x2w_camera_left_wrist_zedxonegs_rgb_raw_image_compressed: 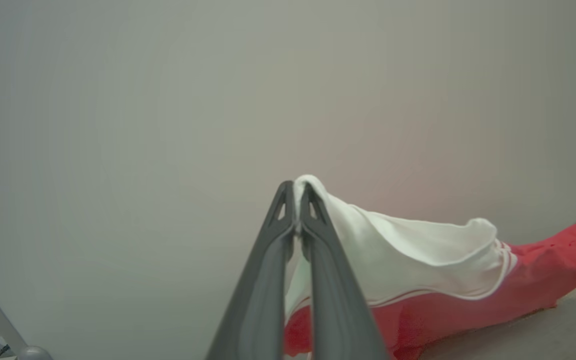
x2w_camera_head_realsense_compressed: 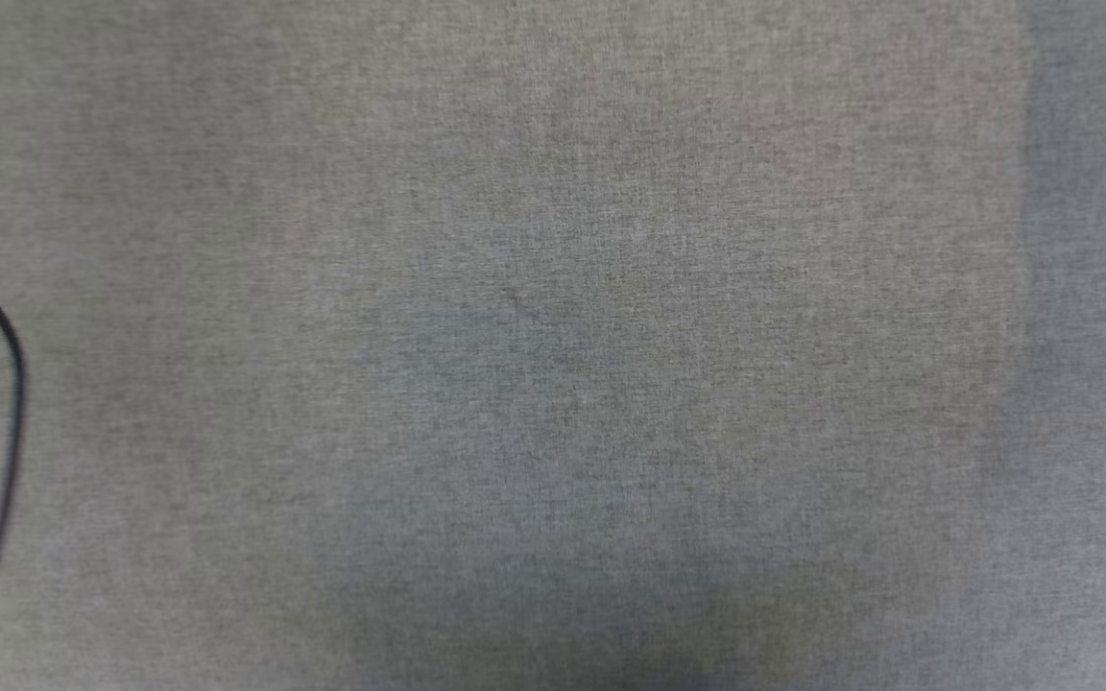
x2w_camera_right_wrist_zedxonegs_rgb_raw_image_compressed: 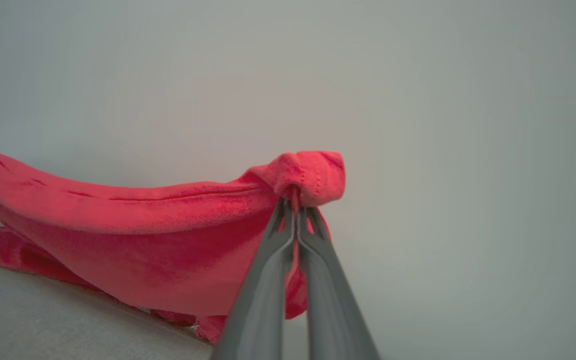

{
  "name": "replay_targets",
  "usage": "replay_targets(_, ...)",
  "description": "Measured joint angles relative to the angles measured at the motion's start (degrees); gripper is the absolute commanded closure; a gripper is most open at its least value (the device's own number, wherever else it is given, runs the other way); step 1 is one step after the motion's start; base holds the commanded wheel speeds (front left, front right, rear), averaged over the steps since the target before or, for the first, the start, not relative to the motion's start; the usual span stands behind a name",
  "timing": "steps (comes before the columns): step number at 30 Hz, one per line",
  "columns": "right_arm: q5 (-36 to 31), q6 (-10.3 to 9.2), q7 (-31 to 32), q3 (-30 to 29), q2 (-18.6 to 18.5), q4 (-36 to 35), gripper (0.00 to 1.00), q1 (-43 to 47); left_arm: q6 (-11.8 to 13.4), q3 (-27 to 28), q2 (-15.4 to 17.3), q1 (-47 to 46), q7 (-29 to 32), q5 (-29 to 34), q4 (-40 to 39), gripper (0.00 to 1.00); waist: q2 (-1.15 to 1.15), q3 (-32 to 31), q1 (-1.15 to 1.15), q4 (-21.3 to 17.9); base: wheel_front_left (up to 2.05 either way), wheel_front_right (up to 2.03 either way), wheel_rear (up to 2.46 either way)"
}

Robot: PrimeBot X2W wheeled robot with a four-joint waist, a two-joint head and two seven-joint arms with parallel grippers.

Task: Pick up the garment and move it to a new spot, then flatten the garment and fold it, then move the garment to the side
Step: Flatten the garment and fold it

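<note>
Your left gripper (x2w_camera_left_wrist_zedxonegs_rgb_raw_image_compressed: 296, 189) has its two dark fingers pressed together on a fold of the white sleeve (x2w_camera_left_wrist_zedxonegs_rgb_raw_image_compressed: 418, 255). The cloth peaks just above the tips. From there it drops away to that view's right, past the striped trim and into the red body of the garment (x2w_camera_left_wrist_zedxonegs_rgb_raw_image_compressed: 543, 270).

Your right gripper (x2w_camera_right_wrist_zedxonegs_rgb_raw_image_compressed: 296, 206) is clamped the same way, on a bunched knob of red fabric that curls over its fingertips. The rest of the red cloth sags away to that view's left.

With one pinch on the sleeve and one on the red cloth and the jersey slung between them, this reads to me as a hold for lifting and carrying it to its new spot. It could also serve to draw it wide before flattening. Either way the flattening and folding look not yet done.

The garment is only partly raised. In both wrist views its lower folds rest on the grey cloth surface (x2w_camera_right_wrist_zedxonegs_rgb_raw_image_compressed: 43, 310). The head view looks down on grey weave, with a black cable (x2w_camera_head_realsense_compressed: 13, 384) looping along its left edge.
</note>
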Motion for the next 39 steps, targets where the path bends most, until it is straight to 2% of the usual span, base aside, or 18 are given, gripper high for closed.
replay_targets(10, 3.6, 0.00, 0.0, 4.8, -0.9, -4.2, 1.00, 19.7, -0.2, 1.5, -3.7, 24.4, 0.0, -2.0, -3.9, 1.00, 0.00, -7.5, -0.01, 1.5, 0.00, 0.00, 0.00)
replay_targets(15, 9.7, -0.01, 0.0, 7.9, -2.3, -3.8, 1.00, 28.5, -0.2, 1.8, -4.7, 35.2, 0.0, -3.7, -4.2, 1.00, 0.00, -12.0, -0.01, 2.4, 0.00, 0.00, 0.00)
replay_targets(24, 18.4, -0.02, 0.0, 12.9, -4.1, -1.6, 1.00, 37.7, -0.2, 1.2, -2.5, 51.2, 0.2, -6.0, -4.8, 1.00, 0.00, -19.7, -0.01, 4.2, 0.00, 0.00, 0.00)
replay_targets(30, 22.9, -0.01, 0.0, 15.1, -5.4, 2.1, 1.00, 41.7, -0.1, -0.1, -1.4, 57.7, 1.5, -6.7, -6.5, 1.00, 0.00, -24.1, -0.01, 5.7, 0.00, 0.00, 0.00)
replay_targets(39, 32.6, -0.01, 1.1, 15.9, -6.8, 4.6, 1.00, 50.6, -0.3, -7.7, -0.2, 65.6, 5.5, -7.7, -11.5, 1.00, 0.00, -30.9, -0.01, 7.1, 0.00, 0.00, 0.00)
